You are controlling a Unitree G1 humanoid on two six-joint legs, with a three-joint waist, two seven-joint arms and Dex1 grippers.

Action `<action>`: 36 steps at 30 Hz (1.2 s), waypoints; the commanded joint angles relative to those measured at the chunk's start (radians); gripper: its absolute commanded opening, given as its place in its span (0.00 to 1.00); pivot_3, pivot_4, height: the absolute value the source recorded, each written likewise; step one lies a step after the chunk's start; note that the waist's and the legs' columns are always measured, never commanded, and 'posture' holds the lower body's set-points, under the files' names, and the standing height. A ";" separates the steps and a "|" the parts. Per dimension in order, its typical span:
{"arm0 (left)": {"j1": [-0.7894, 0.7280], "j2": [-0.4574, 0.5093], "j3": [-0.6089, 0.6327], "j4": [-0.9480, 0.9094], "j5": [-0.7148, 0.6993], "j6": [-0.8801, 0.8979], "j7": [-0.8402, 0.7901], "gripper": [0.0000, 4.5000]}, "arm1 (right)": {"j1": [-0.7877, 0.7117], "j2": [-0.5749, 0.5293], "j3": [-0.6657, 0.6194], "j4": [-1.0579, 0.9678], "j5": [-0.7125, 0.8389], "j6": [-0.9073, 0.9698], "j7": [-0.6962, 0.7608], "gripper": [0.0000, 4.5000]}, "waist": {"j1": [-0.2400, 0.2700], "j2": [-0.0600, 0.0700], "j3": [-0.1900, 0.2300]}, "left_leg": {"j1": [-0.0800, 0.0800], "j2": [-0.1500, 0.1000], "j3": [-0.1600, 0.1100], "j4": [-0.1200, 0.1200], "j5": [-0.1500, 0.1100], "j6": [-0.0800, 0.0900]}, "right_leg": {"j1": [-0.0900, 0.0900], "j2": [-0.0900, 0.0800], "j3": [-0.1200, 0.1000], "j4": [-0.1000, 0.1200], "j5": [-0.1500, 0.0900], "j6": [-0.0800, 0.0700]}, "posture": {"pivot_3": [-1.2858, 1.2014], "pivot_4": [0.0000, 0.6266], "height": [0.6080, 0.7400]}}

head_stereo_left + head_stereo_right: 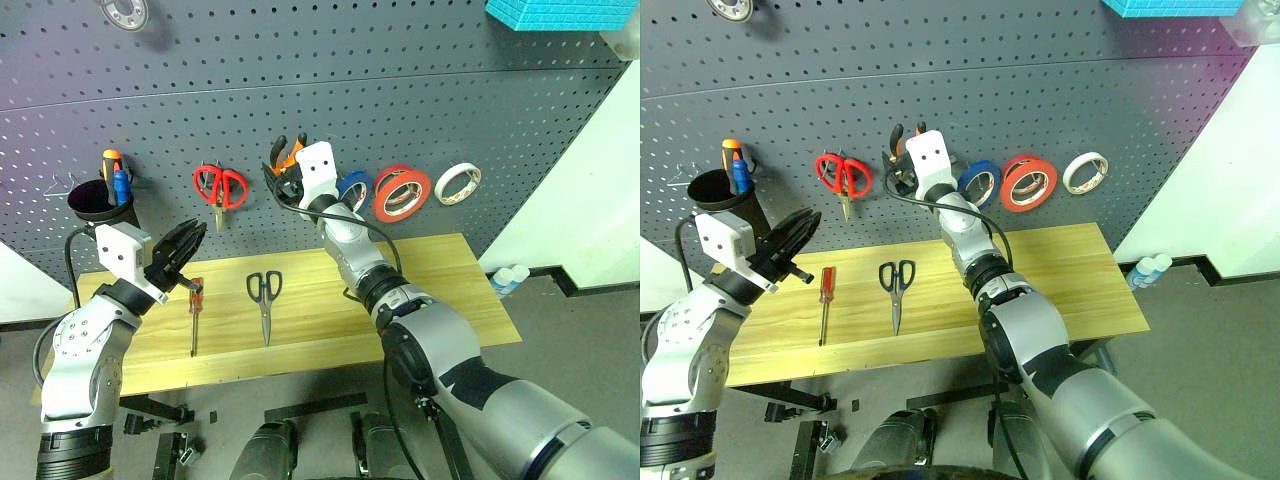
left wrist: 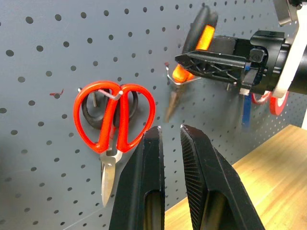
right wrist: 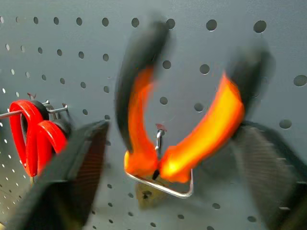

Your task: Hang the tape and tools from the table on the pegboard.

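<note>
The pliers [image 3: 139,120], with orange-and-black handles, hang from a wire hook on the dark pegboard [image 1: 400,90]. My right gripper [image 3: 172,129] is open, one finger on each side of the handles. The red-orange tape [image 1: 403,193] hangs on the pegboard to the right of it. Black-handled scissors [image 1: 265,290] and a red-handled screwdriver [image 1: 195,310] lie on the wooden table [image 1: 440,270]. My left gripper [image 1: 193,238] hovers shut and empty over the table's left part, pointing toward the pegboard.
Red-handled scissors [image 1: 220,186] hang left of the pliers. A blue ring [image 1: 352,188] and a white ring [image 1: 457,182] flank the tape. A black cup [image 1: 100,198] holding screwdrivers hangs at the far left. A turquoise box [image 1: 560,12] sits at the top right.
</note>
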 commanded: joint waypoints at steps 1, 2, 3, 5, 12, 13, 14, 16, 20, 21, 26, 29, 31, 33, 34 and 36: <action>-0.015 0.003 0.012 -0.011 -0.002 -0.013 0.003 0.14 | -0.015 0.001 -0.002 -0.048 0.000 -0.038 -0.010 0.99 | 0.000 0.000 0.000 | 0.000 0.000 0.000 0.000 0.000 0.000 | 0.000 0.000 0.000 0.000 0.000 0.000 | 0.55 0.22 1.00; -0.017 0.002 0.011 -0.009 -0.001 -0.014 0.003 0.14 | -0.015 0.001 -0.003 -0.052 0.002 -0.041 -0.007 0.99 | 0.000 0.000 0.000 | 0.000 0.000 0.000 0.000 0.000 0.000 | 0.000 0.000 0.000 0.000 0.000 0.000 | 0.55 0.22 1.00; -0.018 0.002 0.011 -0.007 0.000 -0.014 0.004 0.14 | -0.013 -0.001 -0.003 -0.064 0.004 -0.046 -0.004 0.99 | 0.000 0.000 0.000 | 0.000 0.000 0.000 0.000 0.000 0.000 | 0.000 0.000 0.000 0.000 0.000 0.000 | 0.55 0.22 1.00; -0.022 0.001 0.011 -0.003 0.001 -0.016 0.004 0.14 | -0.002 -0.006 0.000 -0.097 0.007 -0.055 0.005 0.99 | 0.000 0.000 0.000 | 0.000 0.000 0.000 0.000 0.000 0.000 | 0.000 0.000 0.000 0.000 0.000 0.000 | 0.55 0.22 1.00; -0.042 0.010 0.019 0.037 0.004 -0.030 -0.007 0.14 | 0.156 -0.022 0.065 -0.380 -0.014 0.022 0.057 0.99 | 0.001 0.000 0.000 | 0.000 0.000 0.000 0.000 0.000 0.000 | 0.001 0.000 0.000 -0.001 0.000 0.000 | 0.54 0.22 1.00; -0.044 0.013 0.022 0.045 0.003 -0.033 -0.011 0.14 | 0.197 -0.023 0.082 -0.450 -0.018 0.050 0.067 0.99 | 0.001 0.000 0.000 | 0.000 0.000 0.000 0.000 0.000 0.000 | 0.001 0.000 0.000 -0.002 0.000 0.000 | 0.54 0.22 1.00; -0.044 0.015 0.025 0.051 0.003 -0.037 -0.014 0.14 | 0.238 -0.025 0.097 -0.522 -0.021 0.081 0.075 0.99 | 0.000 0.000 0.000 | 0.000 0.000 0.000 0.000 0.000 0.000 | 0.001 0.000 0.000 -0.002 0.000 0.000 | 0.54 0.22 1.00; -0.044 0.018 0.030 0.063 0.005 -0.043 -0.018 0.14 | 0.320 -0.035 0.126 -0.673 -0.026 0.149 0.090 0.99 | 0.000 0.000 0.000 | 0.000 0.000 0.000 -0.001 0.000 0.001 | 0.001 -0.001 0.000 -0.002 0.000 0.000 | 0.54 0.22 1.00; -0.029 0.018 0.039 0.070 0.004 -0.050 -0.022 0.14 | 0.473 -0.073 0.175 -0.958 -0.032 0.283 0.127 0.99 | 0.000 0.001 0.001 | -0.002 0.000 -0.001 -0.001 -0.001 0.001 | 0.000 -0.001 0.000 -0.003 0.000 0.000 | 0.54 0.23 1.00; -0.025 0.017 0.039 0.069 0.004 -0.051 -0.022 0.14 | 0.499 -0.085 0.186 -1.012 -0.036 0.308 0.136 0.99 | 0.000 0.001 0.001 | -0.002 0.000 -0.001 -0.001 -0.001 0.001 | 0.000 -0.001 0.000 -0.003 0.000 0.000 | 0.53 0.24 1.00; 0.019 0.010 0.042 0.049 0.014 -0.038 -0.002 0.14 | 0.633 -0.183 0.251 -1.274 -0.029 0.445 0.238 0.99 | 0.002 0.003 0.006 | -0.002 0.001 -0.001 -0.001 -0.001 0.002 | 0.002 -0.001 -0.001 -0.008 0.000 0.000 | 0.53 0.26 1.00; 0.033 0.005 0.037 0.049 0.034 -0.031 0.026 0.14 | 0.683 -0.243 0.268 -1.368 0.008 0.526 0.311 0.99 | 0.007 0.002 0.012 | -0.002 0.002 -0.001 -0.001 -0.001 0.002 | 0.003 -0.001 -0.001 -0.010 0.000 0.000 | 0.54 0.27 1.00; 0.047 0.003 0.021 0.055 0.070 -0.002 0.066 0.14 | 0.733 -0.300 0.287 -1.435 0.046 0.550 0.390 0.99 | 0.020 0.002 0.016 | -0.002 0.002 -0.001 -0.001 -0.001 0.002 | 0.003 -0.001 -0.001 -0.011 0.000 0.000 | 0.54 0.28 1.00; 0.057 -0.005 -0.005 0.052 0.098 0.048 0.107 0.14 | 0.770 -0.345 0.298 -1.475 0.088 0.593 0.454 0.99 | 0.024 0.002 0.019 | -0.003 0.002 -0.001 -0.001 -0.002 0.004 | 0.003 -0.001 -0.002 -0.013 -0.001 0.001 | 0.53 0.28 1.00; 0.065 -0.005 -0.032 0.048 0.131 0.065 0.125 0.14 | 0.785 -0.364 0.299 -1.483 0.107 0.612 0.479 0.99 | 0.026 0.001 0.021 | -0.003 0.002 -0.001 -0.001 -0.003 0.004 | 0.004 -0.001 -0.002 -0.013 -0.001 0.001 | 0.53 0.28 1.00; 0.083 -0.014 -0.083 0.038 0.182 0.113 0.162 0.14 | 0.815 -0.407 0.304 -1.492 0.127 0.628 0.526 0.99 | 0.028 0.001 0.025 | -0.004 0.002 -0.001 0.000 -0.003 0.005 | 0.004 -0.002 -0.002 -0.014 -0.001 0.001 | 0.53 0.28 1.00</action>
